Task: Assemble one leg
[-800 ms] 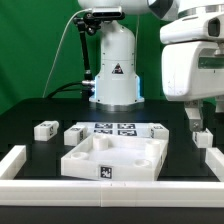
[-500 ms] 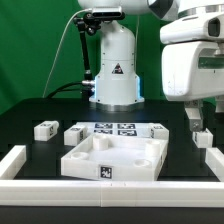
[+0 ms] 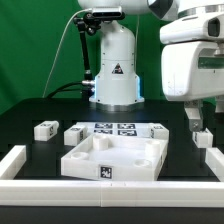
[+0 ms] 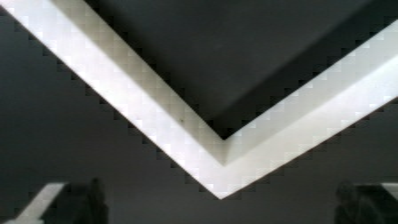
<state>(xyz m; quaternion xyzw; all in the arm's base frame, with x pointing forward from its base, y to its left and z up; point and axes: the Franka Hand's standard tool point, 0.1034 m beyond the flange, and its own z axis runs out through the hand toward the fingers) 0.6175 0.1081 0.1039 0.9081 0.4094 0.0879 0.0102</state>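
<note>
Several short white legs with tags lie on the black table: one (image 3: 45, 129) at the exterior view's left, one (image 3: 75, 132) beside it, one (image 3: 160, 131) right of the middle, and one (image 3: 203, 139) at the far right. My gripper (image 3: 196, 126) hangs high over the border wall's corner, nearer the camera than that far-right leg. In the wrist view my gripper (image 4: 217, 205) is open and empty, its dark fingertips (image 4: 63, 200) wide apart at the frame's edges. No leg shows in the wrist view.
The large white square tray-like piece (image 3: 148, 160) with corner recesses sits at the front middle. The marker board (image 3: 113, 128) lies behind it. A white border wall (image 3: 15, 165) rims the table; its corner (image 4: 214, 140) fills the wrist view. The robot base (image 3: 115, 70) stands at the back.
</note>
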